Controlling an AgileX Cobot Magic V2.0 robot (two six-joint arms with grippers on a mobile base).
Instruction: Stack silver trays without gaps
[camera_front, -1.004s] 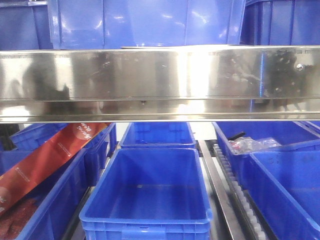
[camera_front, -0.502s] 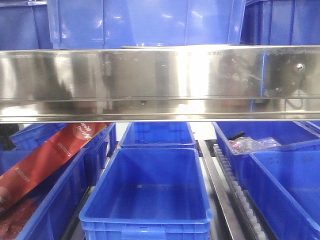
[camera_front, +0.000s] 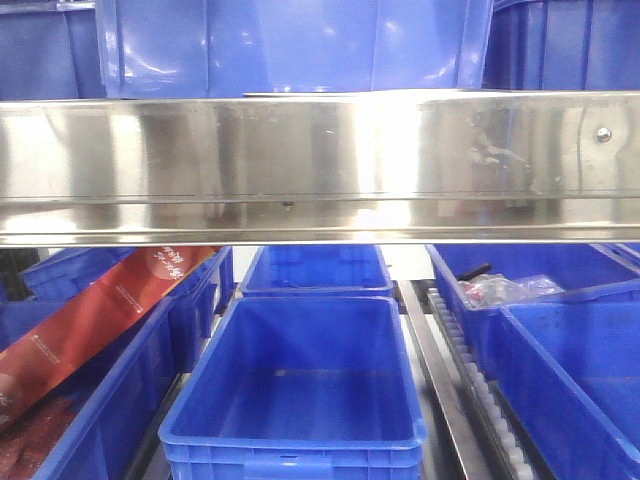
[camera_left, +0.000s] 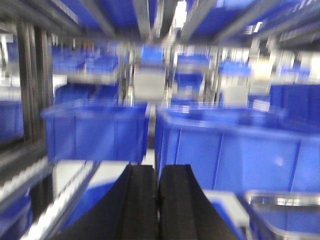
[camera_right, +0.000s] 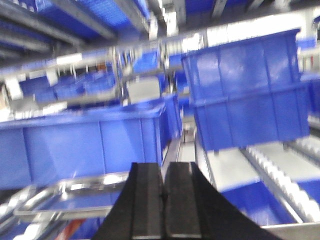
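Our left gripper (camera_left: 159, 172) had its black fingers pressed together with nothing between them, and our right gripper (camera_right: 164, 170) was likewise closed and empty. Both wrist views were blurred. Low and to the right of the left gripper lay a silver tray (camera_left: 285, 201), cut off by the frame edge. Left of the right gripper sat a shiny tray (camera_right: 70, 200), in front of a long blue bin (camera_right: 80, 145); we could not tell whether it was the same tray. Farther right stood a taller blue bin (camera_right: 250, 90) beside a roller track (camera_right: 282, 175). From the front camera we saw an empty blue bin (camera_front: 300, 380) nearest. A red package (camera_front: 95, 315) slanted across the left bins, and a clear plastic bag (camera_front: 505, 290) lay in the far right bin. A steel shelf beam (camera_front: 320, 165) ran across above.
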